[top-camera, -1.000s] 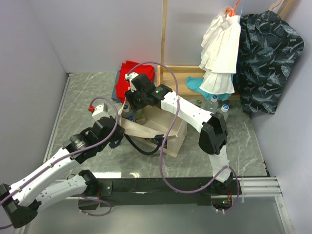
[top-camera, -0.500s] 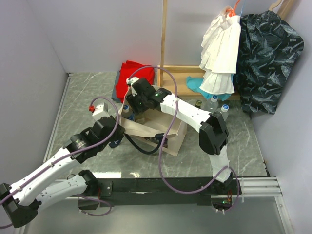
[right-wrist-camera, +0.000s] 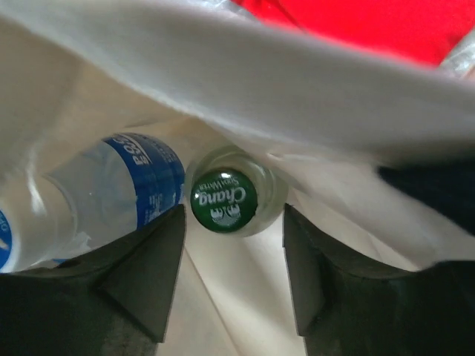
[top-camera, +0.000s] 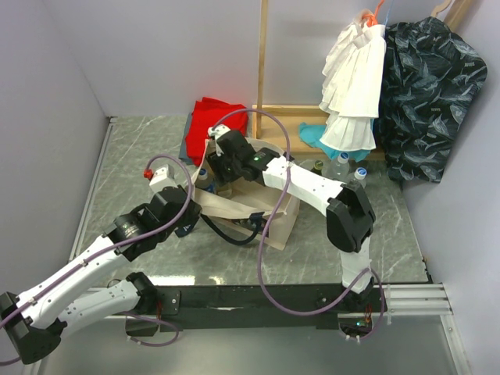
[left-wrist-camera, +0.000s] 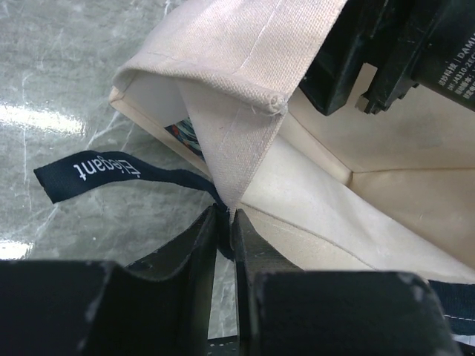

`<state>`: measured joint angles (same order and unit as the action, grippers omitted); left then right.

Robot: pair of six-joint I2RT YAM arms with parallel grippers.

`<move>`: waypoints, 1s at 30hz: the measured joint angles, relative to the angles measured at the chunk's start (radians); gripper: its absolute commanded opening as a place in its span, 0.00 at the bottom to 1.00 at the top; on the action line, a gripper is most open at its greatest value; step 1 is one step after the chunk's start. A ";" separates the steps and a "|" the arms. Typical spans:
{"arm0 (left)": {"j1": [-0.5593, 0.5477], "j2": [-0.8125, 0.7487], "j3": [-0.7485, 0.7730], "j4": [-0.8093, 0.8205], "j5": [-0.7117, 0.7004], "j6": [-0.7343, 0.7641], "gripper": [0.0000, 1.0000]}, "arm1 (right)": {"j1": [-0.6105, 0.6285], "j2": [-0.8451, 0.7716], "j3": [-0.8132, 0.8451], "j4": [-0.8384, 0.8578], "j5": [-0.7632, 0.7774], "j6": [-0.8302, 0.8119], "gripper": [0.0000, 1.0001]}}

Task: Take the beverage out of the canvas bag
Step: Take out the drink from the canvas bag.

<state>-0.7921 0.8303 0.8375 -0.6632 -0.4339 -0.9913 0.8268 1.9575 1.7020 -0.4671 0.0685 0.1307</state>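
The beige canvas bag [top-camera: 269,211] stands mid-table with navy handles. My left gripper [top-camera: 187,205] is shut on the bag's near-left rim, seen pinched between its fingers in the left wrist view [left-wrist-camera: 225,222]; a navy label strap [left-wrist-camera: 96,172] hangs beside it. My right gripper [top-camera: 221,170] reaches down into the bag's far-left corner. In the right wrist view it [right-wrist-camera: 231,252] is open, fingers on either side just below a clear bottle with a green cap [right-wrist-camera: 223,202]. A water bottle with a blue label [right-wrist-camera: 111,189] lies left of it, inside the bag.
A red folded cloth [top-camera: 212,119] lies behind the bag. Several clear bottles [top-camera: 344,168] stand at the right by a wooden rack [top-camera: 263,70] hung with a white garment [top-camera: 353,78] and a dark one [top-camera: 430,86]. Walls close in left and right.
My right gripper has moved right and down into the bag's far-left corner. The left arm has kept its hold on the rim.
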 measured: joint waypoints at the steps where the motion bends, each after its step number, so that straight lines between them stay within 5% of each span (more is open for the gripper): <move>1: 0.000 0.002 0.000 0.000 0.001 0.000 0.20 | 0.000 -0.010 -0.016 0.011 0.003 0.004 0.61; 16: -0.002 0.005 0.000 -0.001 0.002 0.000 0.20 | 0.000 -0.035 -0.044 0.116 0.022 0.011 0.61; 22: -0.002 0.003 0.000 -0.005 0.002 0.000 0.20 | 0.000 -0.035 -0.030 0.109 0.022 0.014 0.49; 30: -0.002 -0.002 0.000 -0.008 0.002 0.000 0.20 | 0.000 -0.035 -0.030 0.113 0.021 0.018 0.52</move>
<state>-0.7937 0.8288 0.8375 -0.6708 -0.4320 -0.9916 0.8268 1.9224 1.6722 -0.3538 0.0898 0.1486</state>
